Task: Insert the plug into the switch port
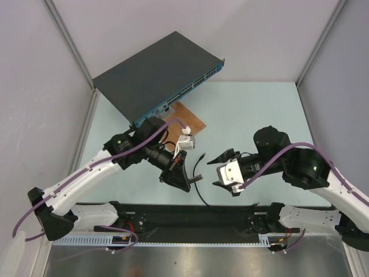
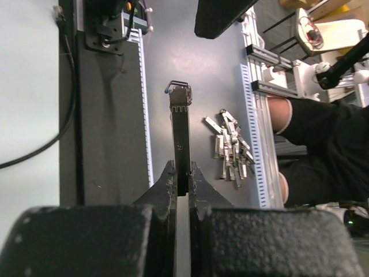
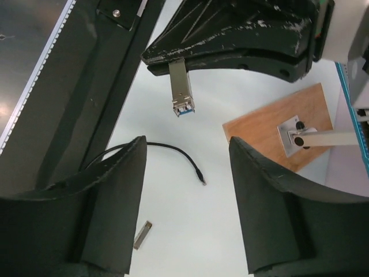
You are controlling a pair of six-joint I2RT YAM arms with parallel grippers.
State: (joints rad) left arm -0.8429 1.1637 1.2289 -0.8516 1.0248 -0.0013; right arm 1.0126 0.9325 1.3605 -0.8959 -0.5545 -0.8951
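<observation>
Right tool (image 3: pixel 187 144) stands part-open and empty, a cable (image 3: pixel 202 180) loose on the bench (image 3: pixel 190 231) just below and ahead. Left tool (image 2: pixel 183 173) pinches a grey module (image 2: pixel 180 124) (my plug). I reckon handing it over and seating it in the switch port (image 1: pixel 190 88) both remain.

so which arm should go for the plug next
Right, probably: the right claw is open, and the plug is held up in the left claw in its wrist view. The left claw is shut on this grey metal piece.
</observation>
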